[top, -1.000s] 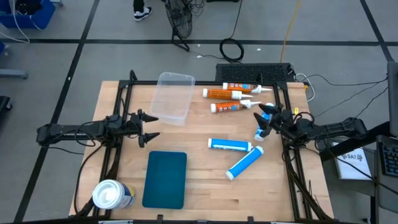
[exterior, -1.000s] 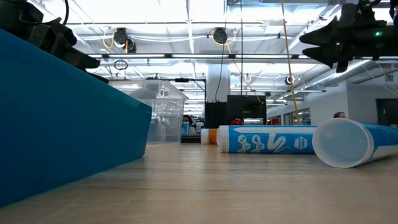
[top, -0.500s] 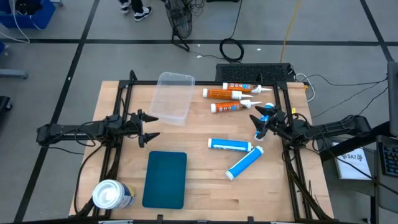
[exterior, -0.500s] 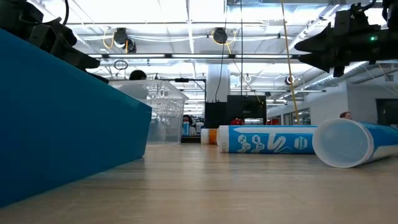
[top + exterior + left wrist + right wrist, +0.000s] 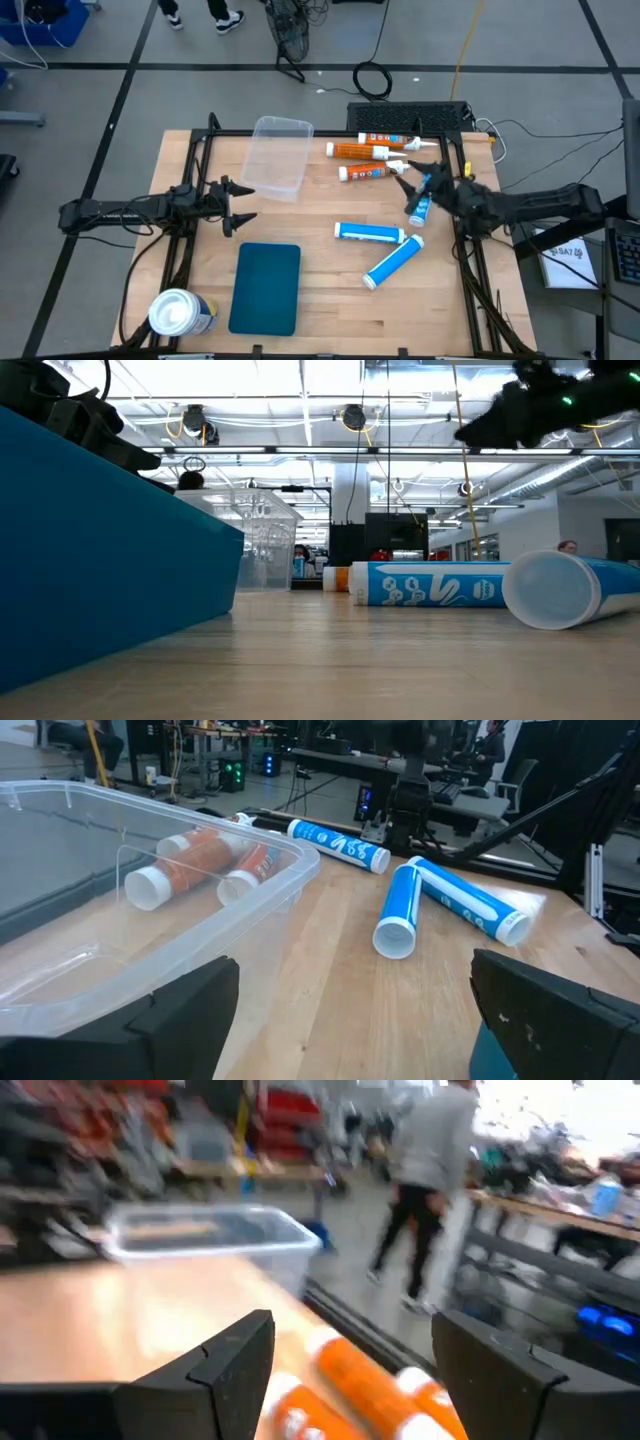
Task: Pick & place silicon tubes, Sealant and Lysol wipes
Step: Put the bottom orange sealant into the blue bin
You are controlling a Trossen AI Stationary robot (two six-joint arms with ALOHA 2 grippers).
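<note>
Three orange-and-white silicone tubes (image 5: 365,155) lie on their sides at the far right of the table. Two blue sealant tubes (image 5: 370,233) (image 5: 392,263) lie right of centre. A shorter blue tube (image 5: 420,206) lies under my right arm. The Lysol wipes canister (image 5: 180,313) stands at the near left corner, white lid up. My right gripper (image 5: 405,190) hovers open above the table, just near of the orange tubes (image 5: 350,1370), and points at them. My left gripper (image 5: 236,205) waits open at the left edge and faces the clear bin (image 5: 150,920).
A clear plastic bin (image 5: 278,155) stands at the far centre. A teal bin stands at the near side, left of centre. Black frame rails (image 5: 185,240) run along both sides of the table. A black box (image 5: 410,112) sits past the far edge. A person walks in the room beyond (image 5: 430,1170).
My right gripper has risen and gone toward the table's left edge and a little toward the far edge, closer to the orange tubes. It has rolled somewhat on the way. Its fingers keep the same gap. The tubes have stayed where they were.
</note>
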